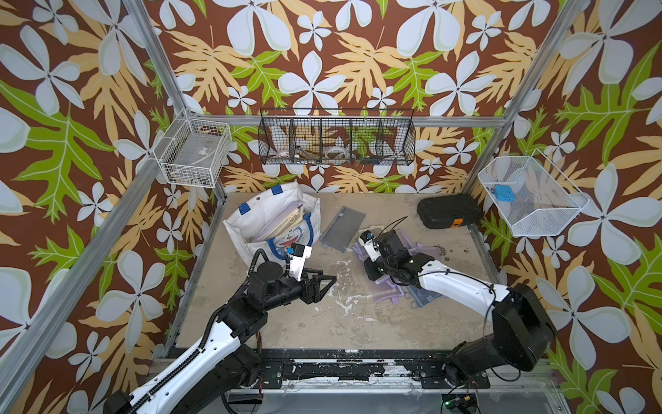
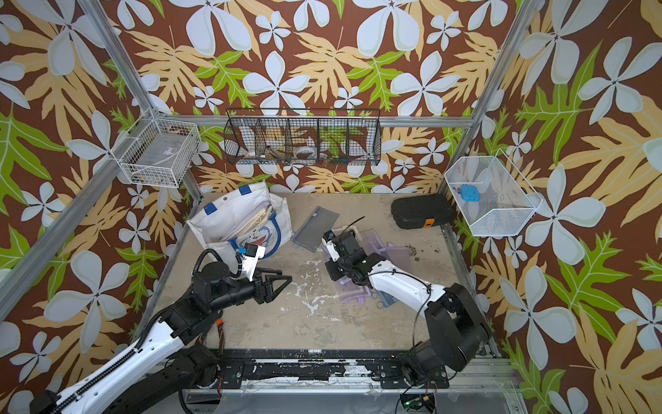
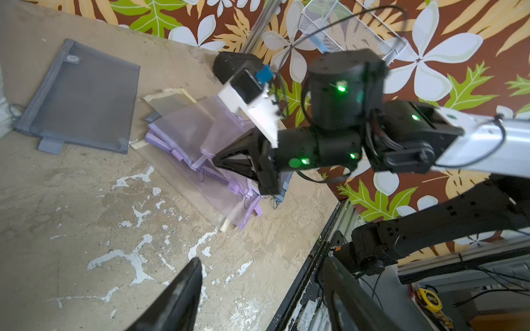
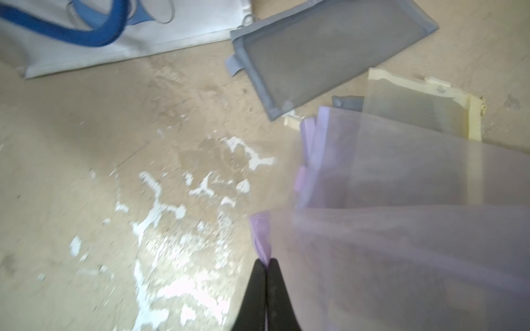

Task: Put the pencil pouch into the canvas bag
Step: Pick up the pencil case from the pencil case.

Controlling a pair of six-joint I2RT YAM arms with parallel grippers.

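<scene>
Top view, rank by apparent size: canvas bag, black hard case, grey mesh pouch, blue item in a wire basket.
1. canvas bag
2. black hard case
3. grey mesh pouch, close to the case, so unsure
4. blue item, clearly smallest

Black case (image 1: 449, 211) (orange tab) lies near the white wire basket (image 1: 544, 222).

Left arm (image 1: 215, 340) is seen stretched from the near left base toward the middle of the bench (image 1: 358, 322), forearm raised. Left gripper (image 1: 324, 288) is held above the bench, jaws parted. Right arm (image 1: 462, 283) is angled inward from the near right base, wrist bent down. Right gripper (image 4: 266, 262) is noted with jaws pressed together, a corner of the purple mesh pouch (image 4: 401, 243) pinched between them.
</scene>
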